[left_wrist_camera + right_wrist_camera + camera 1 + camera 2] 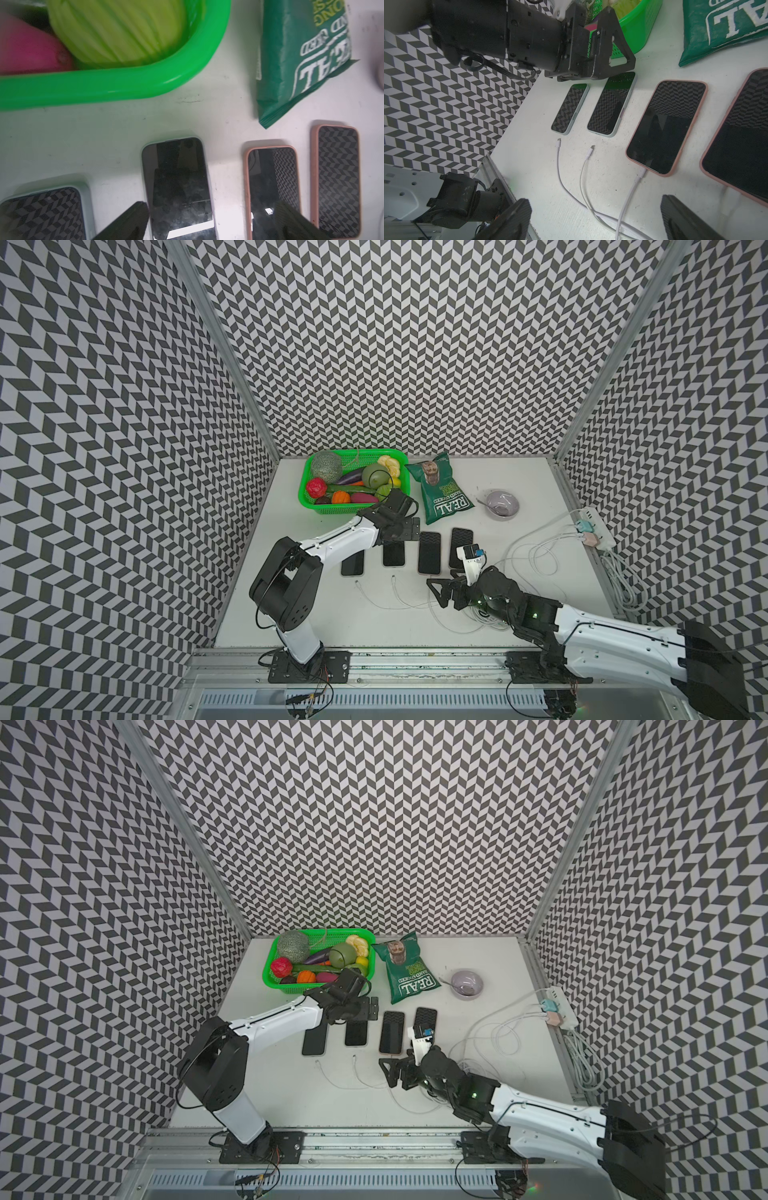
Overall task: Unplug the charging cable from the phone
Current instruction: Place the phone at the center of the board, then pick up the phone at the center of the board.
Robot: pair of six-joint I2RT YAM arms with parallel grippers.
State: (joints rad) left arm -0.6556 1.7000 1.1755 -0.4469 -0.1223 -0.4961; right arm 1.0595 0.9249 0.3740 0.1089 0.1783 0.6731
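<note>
The white table (332, 626) is walled at 9, 12 and 3 o'clock and edged by a rail at 6; its widest bare stretch runs along that near edge between the two arm bases. The left arm (332, 541) reaches in from 7 o'clock and the right arm (602, 635) from 5. A green basket (302, 497) of produce sits hard in the 11 o'clock corner; a chip bag (442, 489) lies just beside it at 12; a bowl (509, 499) stands apart at 1, and a power strip (598, 531) hugs the 3 o'clock edge. Four phones lie face up in a tight row at centre, with only narrow gaps between them. From 9 o'clock they are the first phone (41, 212), second phone (178, 182), third phone (666, 126) and fourth phone (741, 135). The left gripper (209, 218) hangs over the row's 12 o'clock end with its fingers spread wide and empty; one tip is between the first and second phones, the other over the third. The right gripper (593, 218) sits at the row's 6 o'clock side, likewise spread and holding nothing. The charging cable (632, 188) is plugged into the third phone's near edge and runs across the table between those fingers. Two loose cables (557, 162) end just short of the first and second phones; a finger partly hides the fourth phone's near edge, so I cannot tell whether it is plugged.
</note>
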